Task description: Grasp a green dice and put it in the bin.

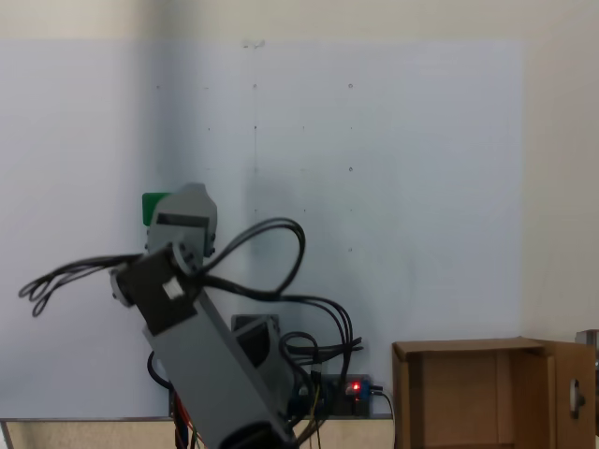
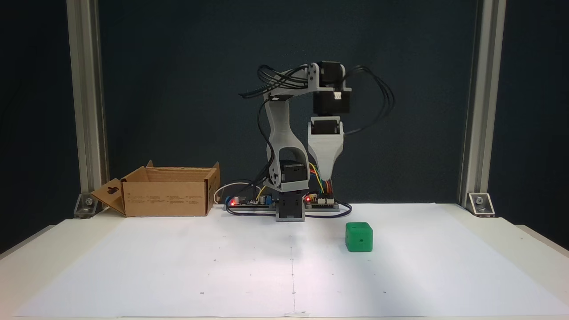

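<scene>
One bin (image 2: 166,198) on the counter (image 2: 520,242), back left in a fixed view, just beside the arm's base. Brown cardboard, flaps upright, one flap with a cut-out folded outward at the left. Inside, as far as another fixed view (image 1: 468,393) reaches: bare cardboard walls and floor, with the lower part cut off by the picture's edge.

Fingers (image 2: 326,153) hanging point-down from the wrist, raised well clear of the counter. Seen edge-on, one behind the other, so cannot tell whether parted or closed. Nothing visibly held, nothing touched. From above, the grey head (image 1: 187,220) covers the tips.

One green dice (image 2: 358,237) on the white paper sheet (image 2: 178,266), right of the centre line in a fixed view, in front of the base and a little to the right of the fingers, apart from them. Flat on one face, a small round hole in the front face. From above, a green corner (image 1: 153,208) peeks out at the upper left of the head, the rest hidden beneath it. Well apart from the bin, on the opposite side of the arm.

Counted: one arm (image 2: 282,133), one bin, one dice, one paper sheet. Two small circuit boards at the base, each with a red light lit (image 2: 232,202) (image 2: 308,201). Two metal posts (image 2: 86,111) (image 2: 478,111) at the counter's back corners. Black cables (image 2: 378,98) looping from the wrist.
</scene>
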Available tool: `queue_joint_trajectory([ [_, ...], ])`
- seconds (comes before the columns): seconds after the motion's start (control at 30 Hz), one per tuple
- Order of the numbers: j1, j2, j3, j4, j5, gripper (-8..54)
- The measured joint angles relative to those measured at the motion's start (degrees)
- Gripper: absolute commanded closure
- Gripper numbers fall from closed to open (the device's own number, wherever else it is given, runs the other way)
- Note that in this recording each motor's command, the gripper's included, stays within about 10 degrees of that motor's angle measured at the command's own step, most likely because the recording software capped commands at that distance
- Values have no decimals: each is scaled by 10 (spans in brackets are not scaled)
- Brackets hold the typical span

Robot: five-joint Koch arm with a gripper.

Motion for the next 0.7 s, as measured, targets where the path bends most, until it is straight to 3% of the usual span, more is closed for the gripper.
queue_joint_trajectory([
  [0.7, -97, -11, 0, -49, 20, 24],
])
